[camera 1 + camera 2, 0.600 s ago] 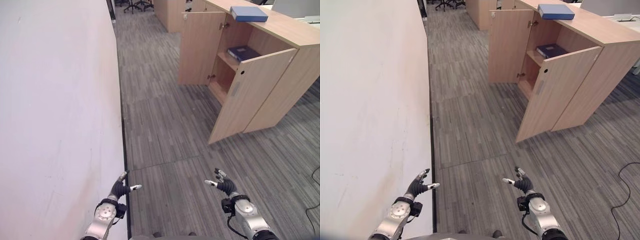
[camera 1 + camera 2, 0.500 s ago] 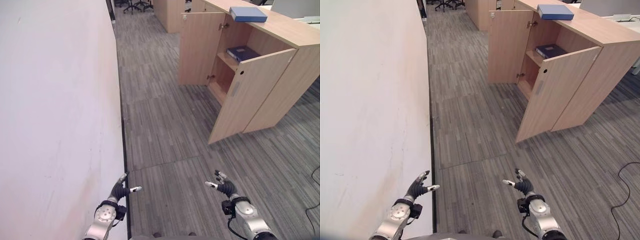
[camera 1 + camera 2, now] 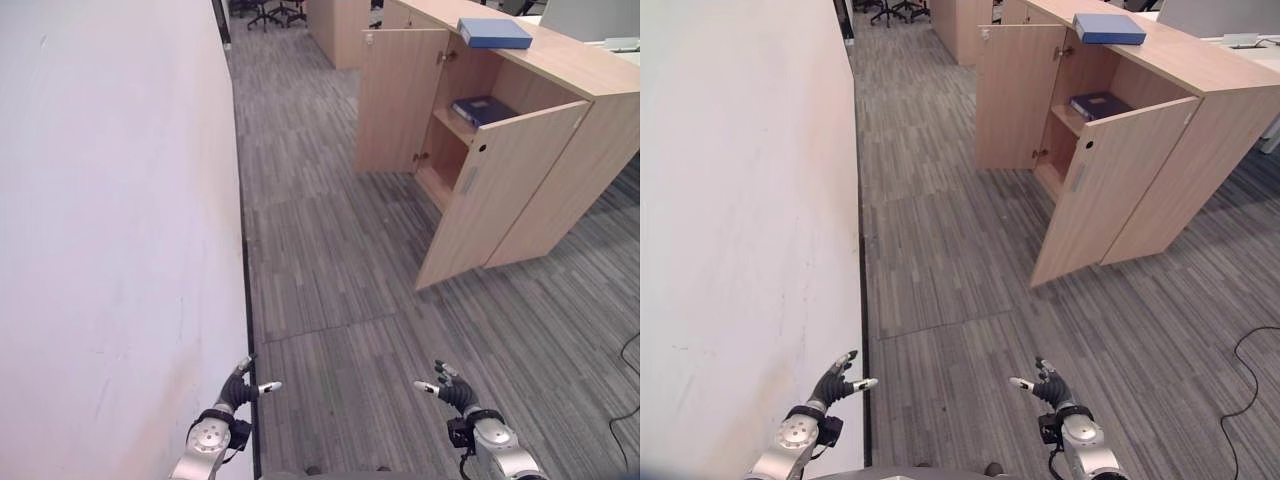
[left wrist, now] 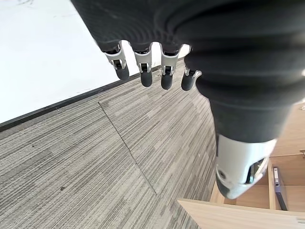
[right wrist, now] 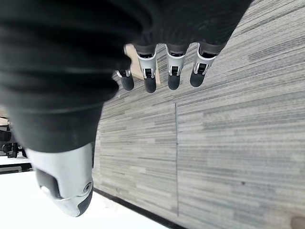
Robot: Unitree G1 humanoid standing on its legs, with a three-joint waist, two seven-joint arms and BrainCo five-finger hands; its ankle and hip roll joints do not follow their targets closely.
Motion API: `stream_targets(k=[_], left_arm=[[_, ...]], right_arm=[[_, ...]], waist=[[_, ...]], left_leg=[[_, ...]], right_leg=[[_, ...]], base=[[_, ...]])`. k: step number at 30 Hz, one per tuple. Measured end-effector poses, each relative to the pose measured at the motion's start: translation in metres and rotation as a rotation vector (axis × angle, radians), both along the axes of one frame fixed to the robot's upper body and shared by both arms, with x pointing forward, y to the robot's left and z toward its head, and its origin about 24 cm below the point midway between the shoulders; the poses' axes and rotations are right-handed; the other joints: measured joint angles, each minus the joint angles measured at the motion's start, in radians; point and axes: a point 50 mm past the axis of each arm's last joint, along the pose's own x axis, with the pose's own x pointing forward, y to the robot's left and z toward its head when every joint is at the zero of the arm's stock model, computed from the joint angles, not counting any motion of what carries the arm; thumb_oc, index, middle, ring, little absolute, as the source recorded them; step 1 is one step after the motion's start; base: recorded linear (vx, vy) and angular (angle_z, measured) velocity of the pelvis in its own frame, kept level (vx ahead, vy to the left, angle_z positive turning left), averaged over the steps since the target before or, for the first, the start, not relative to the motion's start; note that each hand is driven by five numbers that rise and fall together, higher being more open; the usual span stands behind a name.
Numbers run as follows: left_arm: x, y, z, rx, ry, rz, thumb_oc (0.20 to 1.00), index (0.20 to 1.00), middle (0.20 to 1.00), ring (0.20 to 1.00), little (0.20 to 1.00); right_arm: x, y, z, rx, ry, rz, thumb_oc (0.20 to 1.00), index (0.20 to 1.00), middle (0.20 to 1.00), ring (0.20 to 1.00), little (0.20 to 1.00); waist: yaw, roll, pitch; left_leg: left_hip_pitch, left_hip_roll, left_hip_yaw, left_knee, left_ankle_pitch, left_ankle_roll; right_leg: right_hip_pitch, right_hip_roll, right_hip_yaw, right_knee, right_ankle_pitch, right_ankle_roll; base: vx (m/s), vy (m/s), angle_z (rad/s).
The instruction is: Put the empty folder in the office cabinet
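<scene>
Looking down from the head, I see my left hand [image 3: 238, 391] low by the white wall [image 3: 110, 230] and my right hand [image 3: 455, 393] low on the other side, both over the grey striped floor [image 3: 320, 260]. My left hand has its fingers [image 4: 143, 71] loose and only a little bent, with the thumb out to the side, and it holds nothing. My right hand is the same: its fingers [image 5: 172, 76] hang loose, the thumb sticks out, and nothing is in it.

The wooden office cabinet [image 3: 600, 120] stands well away from me, up ahead on my right. Both of its doors are open. The near door [image 3: 500, 190] swings out toward me and the far door [image 3: 398, 98] stands open behind it. A blue folder [image 3: 494, 32] lies flat on top of the cabinet. Another dark blue folder [image 3: 483, 108] lies on the shelf [image 3: 452, 122] inside, between the two doors. I cannot tell which one is the empty one.

Some black office chairs [image 3: 268, 10] stand far off at the end of the floor.
</scene>
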Motion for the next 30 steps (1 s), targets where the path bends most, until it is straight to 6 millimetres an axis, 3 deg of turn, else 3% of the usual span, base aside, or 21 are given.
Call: stream_targets(k=[19, 23, 25, 26, 28, 29, 30], left_arm=[[0.002, 0.001, 0.000, -0.024, 0.007, 0.004, 1.000, 1.000, 1.000, 1.000, 1.000], [0.022, 0.003, 0.008, -0.013, -0.029, -0.010, 1.000, 1.000, 1.000, 1.000, 1.000], [0.015, 0.005, 0.003, -0.009, 0.003, 0.001, 1.000, 1.000, 1.000, 1.000, 1.000], [0.011, 0.008, -0.001, -0.006, 0.023, 0.012, 1.000, 1.000, 1.000, 1.000, 1.000], [0.010, 0.007, -0.002, -0.017, 0.033, 0.020, 1.000, 1.000, 1.000, 1.000, 1.000], [0.012, -0.001, -0.004, -0.040, 0.037, 0.017, 1.000, 1.000, 1.000, 1.000, 1.000], [0.015, -0.009, -0.004, -0.051, 0.033, -0.006, 1.000, 1.000, 1.000, 1.000, 1.000]], right_arm=[[0.000, -0.001, 0.000, 0.009, 0.006, 0.012, 1.000, 1.000, 1.000, 1.000, 1.000], [0.007, -0.003, 0.002, 0.004, -0.001, 0.004, 1.000, 1.000, 1.000, 1.000, 1.000], [0.007, -0.005, 0.002, -0.002, 0.001, -0.005, 1.000, 1.000, 1.000, 1.000, 1.000], [0.006, -0.006, 0.001, -0.003, 0.005, -0.008, 1.000, 1.000, 1.000, 1.000, 1.000], [0.006, -0.006, 0.000, -0.005, 0.008, -0.010, 1.000, 1.000, 1.000, 1.000, 1.000], [0.006, -0.010, 0.000, -0.018, 0.013, -0.018, 1.000, 1.000, 1.000, 1.000, 1.000], [0.006, -0.018, 0.001, -0.040, 0.025, -0.029, 1.000, 1.000, 1.000, 1.000, 1.000]], waist=[[0.001, -0.002, 0.003], [0.008, -0.065, 0.076], [0.006, -0.071, 0.092], [0.003, -0.066, 0.103], [0.000, -0.065, 0.107], [0.004, -0.030, 0.107], [0.006, 0.019, 0.109]], left_leg=[[-0.024, 0.013, -0.005, 0.026, 0.009, -0.017], [-0.246, -0.006, 0.024, 0.395, 0.011, -0.063], [-0.334, 0.020, 0.046, 0.556, 0.006, -0.080], [-0.357, 0.077, 0.074, 0.560, 0.007, -0.082], [-0.379, 0.108, 0.080, 0.422, 0.028, -0.111], [-0.371, 0.139, 0.066, 0.263, 0.061, -0.129], [-0.375, 0.198, 0.023, 0.139, 0.075, -0.161]], right_leg=[[-0.010, 0.015, -0.003, 0.002, -0.007, -0.001], [-0.042, -0.026, -0.018, 0.024, -0.014, -0.033], [-0.032, -0.029, -0.018, 0.032, -0.013, -0.061], [-0.028, -0.025, -0.024, 0.030, -0.022, -0.072], [-0.025, -0.026, -0.007, -0.006, -0.043, -0.046], [-0.038, 0.001, -0.018, 0.029, -0.065, -0.040], [-0.082, 0.029, -0.053, 0.211, -0.097, -0.076]], base=[[-0.01, -0.085, 0.01], [0.01, -0.115, 0.23], [0.13, -0.019, -0.09], [0.21, 0.024, -0.14], [0.28, 0.050, -0.13], [0.19, 0.039, -0.01], [0.20, 0.043, 0.31]])
